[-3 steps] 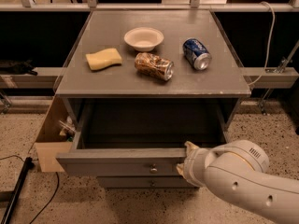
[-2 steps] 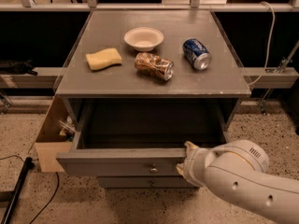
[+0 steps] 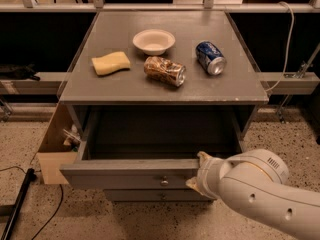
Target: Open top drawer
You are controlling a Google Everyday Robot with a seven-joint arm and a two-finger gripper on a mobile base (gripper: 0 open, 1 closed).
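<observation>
The top drawer (image 3: 125, 174) of the grey cabinet stands pulled far out toward the camera, and its inside looks dark and bare. A small brass knob (image 3: 164, 182) sits at the centre of its front panel. My gripper (image 3: 200, 173) is at the right end of that front panel, against its top edge, at the tip of the white arm (image 3: 260, 194) that comes in from the lower right. The fingertips show beyond the arm's wrist, spread apart.
On the cabinet top (image 3: 235, 84) lie a white bowl (image 3: 153, 41), a yellow sponge (image 3: 110, 63), a crumpled brown drink can (image 3: 164, 70) and a blue soda can (image 3: 210, 57). A cardboard box (image 3: 55, 149) stands at the cabinet's left. A lower drawer front (image 3: 150, 196) shows beneath.
</observation>
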